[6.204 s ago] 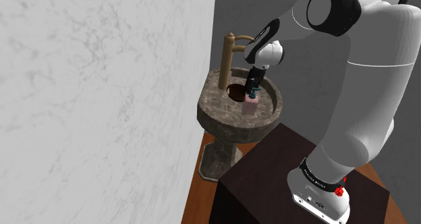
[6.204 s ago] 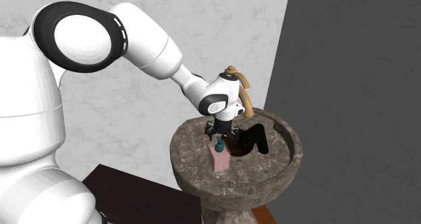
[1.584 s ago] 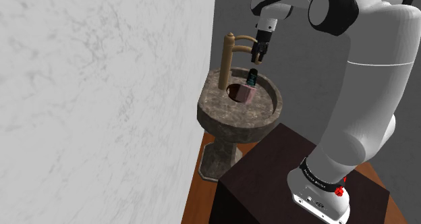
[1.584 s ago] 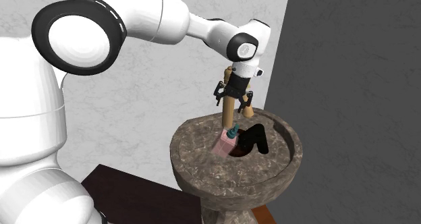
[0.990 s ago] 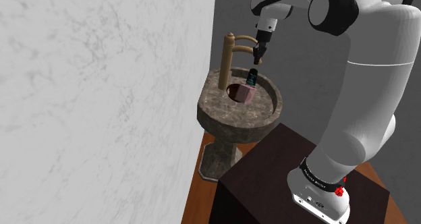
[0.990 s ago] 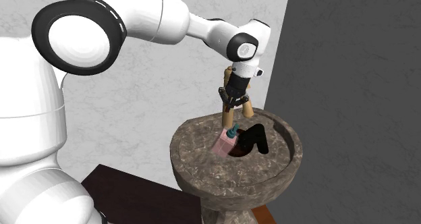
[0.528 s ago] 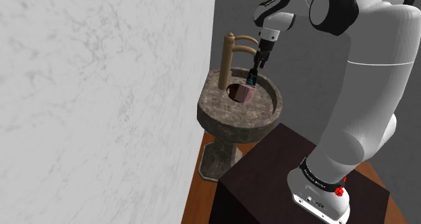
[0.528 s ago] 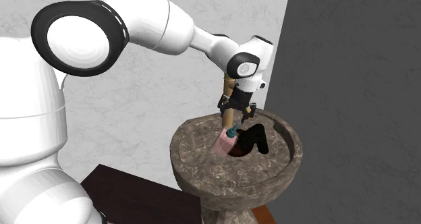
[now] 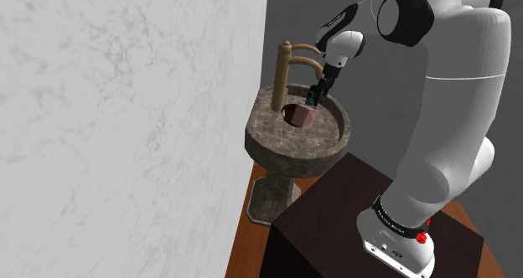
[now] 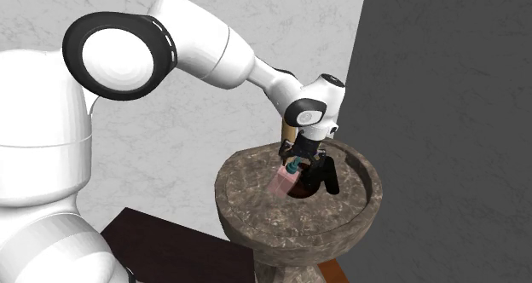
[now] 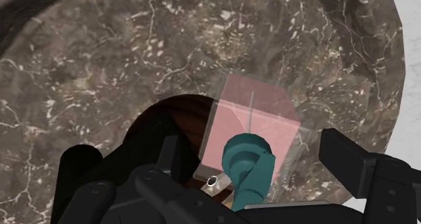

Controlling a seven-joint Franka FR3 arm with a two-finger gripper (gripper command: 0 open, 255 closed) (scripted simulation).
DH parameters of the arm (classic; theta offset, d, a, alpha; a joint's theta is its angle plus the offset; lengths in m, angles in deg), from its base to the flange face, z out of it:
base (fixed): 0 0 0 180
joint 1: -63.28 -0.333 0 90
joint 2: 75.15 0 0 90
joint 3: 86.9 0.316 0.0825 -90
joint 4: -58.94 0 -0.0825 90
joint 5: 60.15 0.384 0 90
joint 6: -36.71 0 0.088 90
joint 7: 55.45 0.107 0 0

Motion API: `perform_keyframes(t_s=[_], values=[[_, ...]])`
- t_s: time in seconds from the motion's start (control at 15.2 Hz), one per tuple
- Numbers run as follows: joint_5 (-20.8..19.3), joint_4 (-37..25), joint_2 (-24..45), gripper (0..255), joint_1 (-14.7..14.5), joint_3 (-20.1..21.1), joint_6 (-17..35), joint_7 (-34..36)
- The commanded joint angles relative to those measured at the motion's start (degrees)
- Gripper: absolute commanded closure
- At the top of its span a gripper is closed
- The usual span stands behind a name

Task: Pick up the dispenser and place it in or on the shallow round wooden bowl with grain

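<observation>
Hovering gripper [image 11: 212,160]: fingers [image 11: 354,165] spread wide apart
Dispenser [image 11: 253,115]: pink, its teal pump [image 11: 246,158] between both fingers, touching neither

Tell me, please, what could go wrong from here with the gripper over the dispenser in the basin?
1. The dispenser sits tilted at the edge of the dark bowl, and the open gripper brackets only its narrow teal pump, so closing there may let it pivot or slip.
2. The tan faucet stands close beside the gripper, so a careless lift might knock it.
</observation>
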Motion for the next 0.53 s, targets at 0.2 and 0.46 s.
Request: perform_keyframes(t_s=[0.2, 0.46], values=[[1.13, 1.18, 1.36, 0, -0.04, 0.66, 2.45, -0.63], [1.13, 1.17, 1.37, 0, -0.04, 0.66, 2.45, -0.63]])
